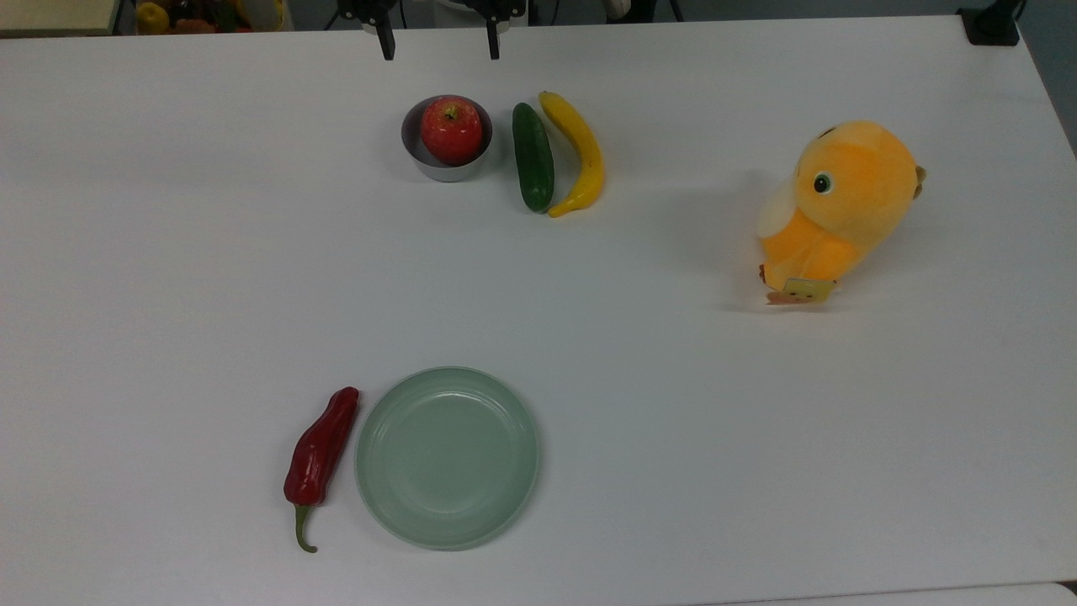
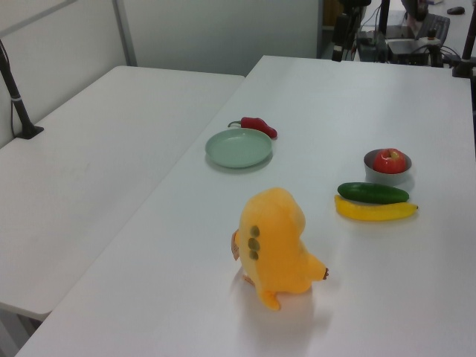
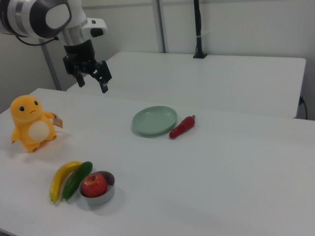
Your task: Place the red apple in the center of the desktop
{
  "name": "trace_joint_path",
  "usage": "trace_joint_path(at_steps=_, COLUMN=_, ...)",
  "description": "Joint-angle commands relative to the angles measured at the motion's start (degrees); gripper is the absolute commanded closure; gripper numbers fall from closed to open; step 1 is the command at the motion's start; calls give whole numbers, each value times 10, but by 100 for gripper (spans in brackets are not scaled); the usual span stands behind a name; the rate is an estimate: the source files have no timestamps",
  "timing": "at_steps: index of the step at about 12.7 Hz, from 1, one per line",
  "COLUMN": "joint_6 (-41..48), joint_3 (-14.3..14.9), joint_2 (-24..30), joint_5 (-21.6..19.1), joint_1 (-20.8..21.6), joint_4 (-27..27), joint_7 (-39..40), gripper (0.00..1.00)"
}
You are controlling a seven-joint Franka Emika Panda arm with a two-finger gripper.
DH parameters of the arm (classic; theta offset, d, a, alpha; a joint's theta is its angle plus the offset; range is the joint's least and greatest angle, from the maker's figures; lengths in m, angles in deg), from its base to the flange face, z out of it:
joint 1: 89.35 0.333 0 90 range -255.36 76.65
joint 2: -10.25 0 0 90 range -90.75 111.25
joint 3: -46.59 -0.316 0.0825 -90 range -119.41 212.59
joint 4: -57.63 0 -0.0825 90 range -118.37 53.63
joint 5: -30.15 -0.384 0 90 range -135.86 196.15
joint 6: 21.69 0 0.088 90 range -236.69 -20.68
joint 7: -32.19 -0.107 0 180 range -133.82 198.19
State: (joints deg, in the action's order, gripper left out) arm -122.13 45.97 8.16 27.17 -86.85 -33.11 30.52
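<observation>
Red apple [image 1: 452, 129]: in grey bowl [image 1: 421, 157] beside cucumber [image 1: 533, 157]
Desktop [image 1: 168, 252]: white, matte
Gripper [image 3: 92, 79]: fingers apart, above desktop

A robotics lab is showing here: the robot arm [image 3: 44, 17] is hanging over the white desktop [image 1: 757, 438], a second white table [image 2: 97, 171] is standing beside the desktop, with plain partition walls [image 3: 236, 24] behind.

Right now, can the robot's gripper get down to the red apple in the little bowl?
Probably yes. The red apple sits uncovered in the metal bowl, and the open gripper hangs above the desktop with nothing between.
</observation>
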Motion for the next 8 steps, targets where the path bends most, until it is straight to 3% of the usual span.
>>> trace_joint_path(at_steps=1, joint_6=-12, joint_3=5, joint_2=2, joint_5=-10, joint_1=15, joint_4=-19, joint_7=-9, gripper=0)
trace_joint_path(at_steps=5, joint_6=-9, joint_3=5, joint_2=2, joint_5=-9, joint_1=14, joint_4=-20, joint_7=-5, gripper=0)
trace_joint_path(at_steps=8, joint_6=21, joint_3=5, joint_2=6, joint_5=-2, joint_1=11, joint_4=-51, joint_7=36, gripper=0)
